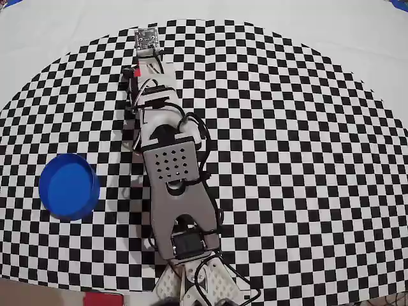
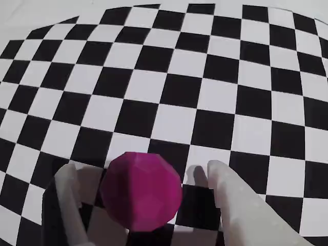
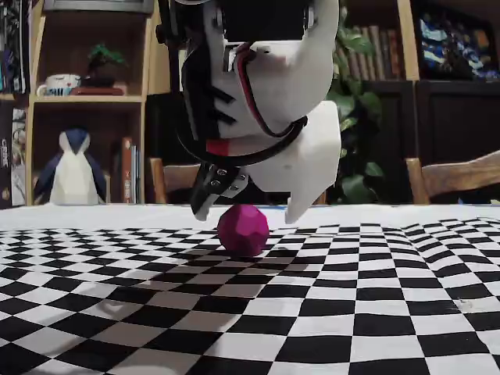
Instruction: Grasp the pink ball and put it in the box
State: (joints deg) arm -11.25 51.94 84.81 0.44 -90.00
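Overhead, I count one box (image 1: pixel 69 187); one pink ball (image 2: pixel 141 190) sits between my spread pincer (image 2: pixel 141 177) fingers on the worktop (image 2: pixel 215 82).

pink ball (image 2: pixel 141 191): hidden under my arm from overhead
my fingers (image 2: pixel 238 205): cut off at wrist view's bottom edge
box (image 1: pixel 69 187): unseen in the wrist and fixed views

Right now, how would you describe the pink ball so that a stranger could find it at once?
Look at the black-and-white checkered cloth covering the table, then at the white robot arm above it. The pink ball sits on the cloth between the open fingers of the gripper. It is the only magenta, faceted sphere; the blue tub stands far aside.
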